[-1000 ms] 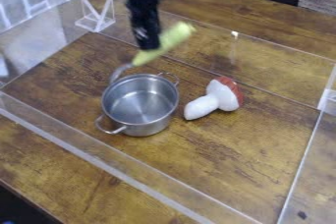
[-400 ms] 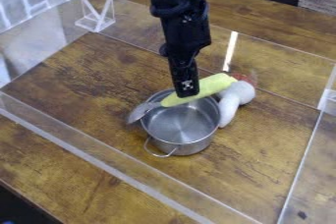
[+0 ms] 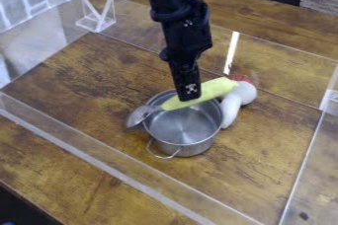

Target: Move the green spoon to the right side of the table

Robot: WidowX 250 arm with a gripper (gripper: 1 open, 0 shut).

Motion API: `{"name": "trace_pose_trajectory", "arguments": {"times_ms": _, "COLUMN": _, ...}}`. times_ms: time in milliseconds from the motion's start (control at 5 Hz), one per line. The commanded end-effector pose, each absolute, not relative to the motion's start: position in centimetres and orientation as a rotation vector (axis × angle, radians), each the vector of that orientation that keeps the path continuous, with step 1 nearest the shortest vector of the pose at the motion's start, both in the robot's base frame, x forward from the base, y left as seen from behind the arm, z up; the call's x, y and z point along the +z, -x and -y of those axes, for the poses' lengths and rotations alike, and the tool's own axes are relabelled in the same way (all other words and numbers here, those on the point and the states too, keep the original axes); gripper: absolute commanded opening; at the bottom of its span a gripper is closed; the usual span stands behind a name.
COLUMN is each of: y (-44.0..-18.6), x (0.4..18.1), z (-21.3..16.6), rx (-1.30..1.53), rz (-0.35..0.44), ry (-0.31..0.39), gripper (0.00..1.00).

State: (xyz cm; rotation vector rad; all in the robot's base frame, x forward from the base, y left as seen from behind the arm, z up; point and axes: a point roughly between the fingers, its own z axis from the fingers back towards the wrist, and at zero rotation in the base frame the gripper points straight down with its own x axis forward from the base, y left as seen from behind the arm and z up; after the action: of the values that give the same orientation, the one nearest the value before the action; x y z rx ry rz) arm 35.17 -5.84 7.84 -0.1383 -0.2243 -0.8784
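The green spoon (image 3: 215, 91) hangs tilted across the far rim of the silver pot (image 3: 185, 130), its yellow-green handle pointing right toward the mushroom toy. My gripper (image 3: 191, 90), on a black arm reaching down from above, is shut on the handle's middle. A small silver piece (image 3: 137, 117) shows at the pot's left rim; it is the spoon's bowl. Pot and spoon sit about mid-table (image 3: 79, 81), slightly right of centre.
A white-and-red mushroom toy (image 3: 238, 101) lies against the pot's right side, just behind the spoon's handle. Low clear acrylic walls (image 3: 303, 160) edge the wood tabletop. A clear stand (image 3: 95, 14) sits at the back left.
The gripper has carried the spoon right and down from the back of the table. The pot and the mushroom toy have shifted right and nearer. Little has changed in the last half second.
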Motion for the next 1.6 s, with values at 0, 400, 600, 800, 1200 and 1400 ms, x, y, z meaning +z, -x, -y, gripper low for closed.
{"name": "trace_pose_trajectory", "arguments": {"times_ms": 0, "y": -35.7, "x": 11.1, "z": 6.7, "rx": -0.856, "rz": 0.301, "ry": 0.114, "gripper": 0.00}}
{"name": "trace_pose_trajectory", "arguments": {"times_ms": 400, "y": -35.7, "x": 10.7, "z": 8.9, "rx": -0.809, "rz": 0.291, "ry": 0.122, "gripper": 0.00}}
{"name": "trace_pose_trajectory", "arguments": {"times_ms": 600, "y": -34.8, "x": 11.3, "z": 10.0, "rx": -0.723, "rz": 0.289, "ry": 0.118, "gripper": 0.00}}
{"name": "trace_pose_trajectory", "arguments": {"times_ms": 800, "y": -34.0, "x": 11.7, "z": 10.9, "rx": -0.636, "rz": 0.278, "ry": 0.117, "gripper": 0.00}}
{"name": "trace_pose_trajectory", "arguments": {"times_ms": 1200, "y": -35.1, "x": 12.0, "z": 12.2, "rx": -0.500, "rz": 0.264, "ry": 0.114, "gripper": 0.00}}
{"name": "trace_pose_trajectory", "arguments": {"times_ms": 1400, "y": -35.7, "x": 11.5, "z": 11.6, "rx": -0.433, "rz": 0.256, "ry": 0.120, "gripper": 0.00}}
